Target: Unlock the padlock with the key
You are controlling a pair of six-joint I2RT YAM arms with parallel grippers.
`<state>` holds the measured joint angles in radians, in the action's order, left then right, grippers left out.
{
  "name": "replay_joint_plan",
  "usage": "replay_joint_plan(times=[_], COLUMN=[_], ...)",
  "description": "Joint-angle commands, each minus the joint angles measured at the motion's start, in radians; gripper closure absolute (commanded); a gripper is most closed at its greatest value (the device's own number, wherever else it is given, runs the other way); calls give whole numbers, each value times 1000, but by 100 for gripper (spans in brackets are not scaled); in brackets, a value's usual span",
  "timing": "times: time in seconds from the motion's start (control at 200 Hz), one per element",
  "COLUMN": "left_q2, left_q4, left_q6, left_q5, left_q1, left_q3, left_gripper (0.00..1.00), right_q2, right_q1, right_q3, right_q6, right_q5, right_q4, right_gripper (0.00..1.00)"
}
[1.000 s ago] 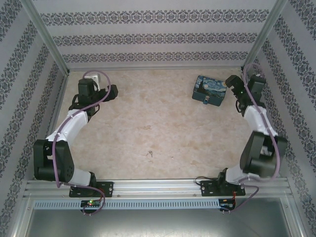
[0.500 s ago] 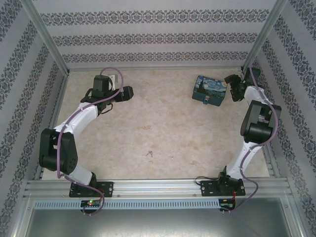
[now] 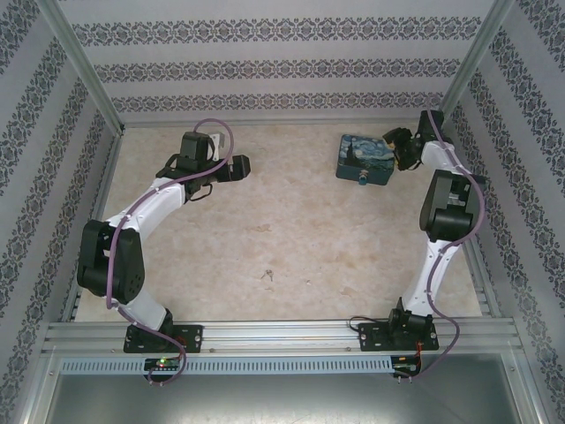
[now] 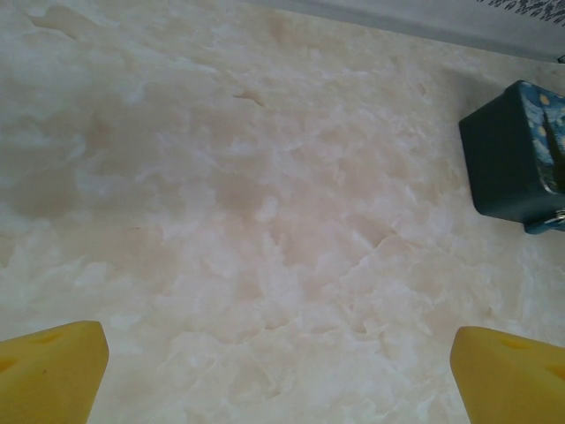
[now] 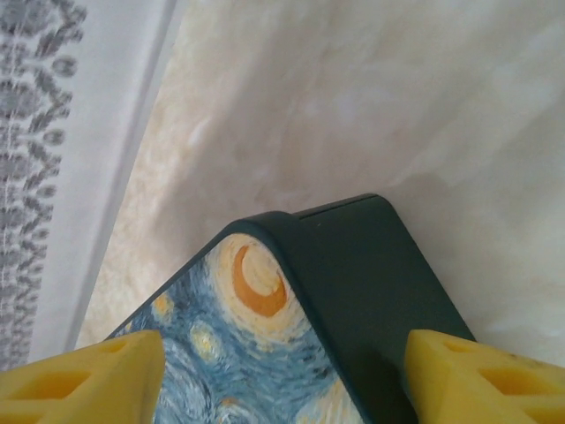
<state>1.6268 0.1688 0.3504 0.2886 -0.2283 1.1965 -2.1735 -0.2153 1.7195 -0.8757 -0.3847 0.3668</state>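
Observation:
The padlock (image 3: pixel 363 179) is a tiny blue piece with a silvery end, hanging at the front of the starry-night tin (image 3: pixel 361 158); in the left wrist view the padlock (image 4: pixel 553 219) shows at the right edge beside the tin (image 4: pixel 512 159). A small metal piece that looks like the key (image 3: pixel 267 276) lies on the table's middle. My right gripper (image 5: pixel 282 380) is open, its yellow fingers (image 5: pixel 485 375) straddling the tin's moon corner (image 5: pixel 265 291); from above the right gripper (image 3: pixel 395 147) sits at the tin's right end. My left gripper (image 3: pixel 240 166) is open over bare table, nothing between its fingertips (image 4: pixel 48 371).
Patterned walls and metal posts (image 3: pixel 461 66) close in the back and sides. The right arm's elbow (image 3: pixel 446 208) stands high near the right wall. A marbled table (image 3: pixel 282 221) stretches between both arms.
The left arm has swung right toward the middle. The right gripper has reached down and left onto the tin's right end, and the tin has shifted slightly left.

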Motion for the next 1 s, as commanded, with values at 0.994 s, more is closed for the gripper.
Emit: replay_joint_plan(times=[0.994], left_q2=[367], left_q4=[-61], left_q6=[38], left_q5=[105], left_q1=[-23], left_q3=[321], left_gripper=[0], right_q2=[-9], right_q1=[405], right_q3=[7], right_q6=[121], right_q5=[64], right_q4=[58], right_gripper=[32])
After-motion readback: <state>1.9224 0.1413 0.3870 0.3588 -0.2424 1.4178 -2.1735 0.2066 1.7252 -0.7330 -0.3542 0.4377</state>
